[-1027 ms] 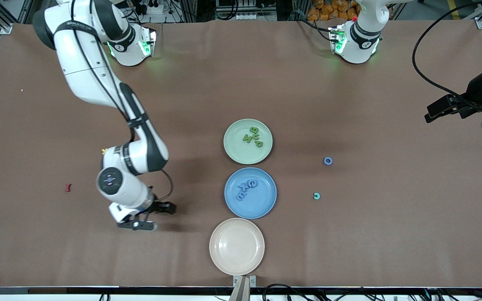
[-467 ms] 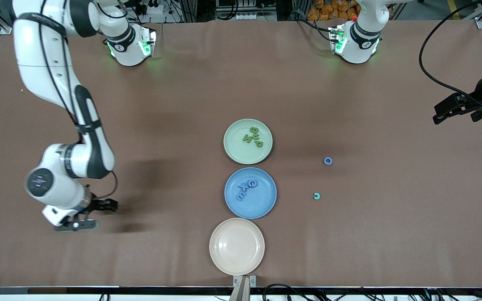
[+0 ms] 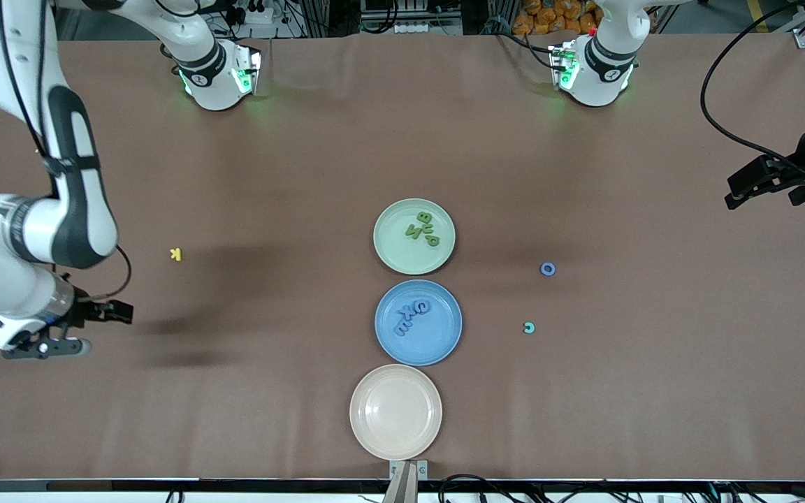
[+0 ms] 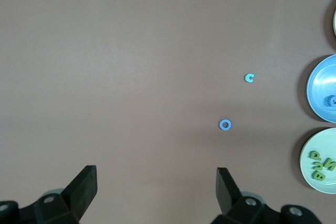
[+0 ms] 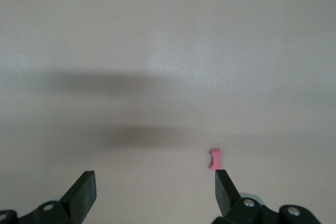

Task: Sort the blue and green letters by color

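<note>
three plates (image 3: pixel 381 237), about eleven letters (image 3: pixel 548 269), two arms (image 3: pixel 70 154)

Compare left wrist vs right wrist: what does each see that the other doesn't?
Left wrist only: the blue O and teal C loose on the table, plus edges of the blue plate and green plate, the latter holding green letters. The left gripper is open and holds nothing.

Right wrist only: a small red I on the table, with arm shadows. The right gripper is open and holds nothing.

Shared: only the brown table; no letter or plate appears in both.
</note>
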Motion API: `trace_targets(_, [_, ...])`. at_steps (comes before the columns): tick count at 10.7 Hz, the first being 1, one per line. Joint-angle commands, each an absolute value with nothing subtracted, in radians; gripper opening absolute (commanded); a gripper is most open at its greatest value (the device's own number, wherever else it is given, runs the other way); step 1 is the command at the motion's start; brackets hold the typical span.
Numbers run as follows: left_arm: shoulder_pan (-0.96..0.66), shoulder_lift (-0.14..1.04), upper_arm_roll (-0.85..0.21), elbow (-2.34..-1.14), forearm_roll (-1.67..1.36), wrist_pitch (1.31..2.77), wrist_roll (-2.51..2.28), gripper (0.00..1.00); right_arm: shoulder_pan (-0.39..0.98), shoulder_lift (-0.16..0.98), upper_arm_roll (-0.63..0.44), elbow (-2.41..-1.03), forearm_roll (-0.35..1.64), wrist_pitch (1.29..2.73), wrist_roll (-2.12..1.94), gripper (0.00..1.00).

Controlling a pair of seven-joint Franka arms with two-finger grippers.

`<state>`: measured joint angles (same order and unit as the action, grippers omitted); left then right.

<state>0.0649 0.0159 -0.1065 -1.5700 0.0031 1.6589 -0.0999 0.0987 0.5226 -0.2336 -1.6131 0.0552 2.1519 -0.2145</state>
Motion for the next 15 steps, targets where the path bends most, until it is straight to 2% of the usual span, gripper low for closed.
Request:
trace_targets(1, [0.064,0.015,-0.106,-1.563,-0.017,1.663,-0.081,1.00,0.077,0.349,-0.219,-1.677,0.028,1.995,-0.207,1.00])
trace_targets(4, [0.064,0.015,-0.106,-1.569,-0.017,1.663,-0.081,1.00,0.064,0.226,-0.207,-1.671,-0.026,1.861,-0.034,1.00])
trace_targets(7, [0.064,0.015,-0.106,-1.569,-0.018,1.663,-0.081,1.00,0.029,0.126,-0.086,-1.666,-0.107,1.757,0.153,1.00])
trace_targets(11, [0.064,0.014,-0.106,-1.569,-0.017,1.663,-0.081,1.00,0.040,0.100,-0.057,-1.478,-0.094,1.559,0.204,1.00])
trace_targets(15, [0.064,0.014,-0.106,-1.569,-0.017,1.663,-0.081,1.00,0.023,0.023,-0.040,-1.466,-0.078,1.545,0.192,1.00])
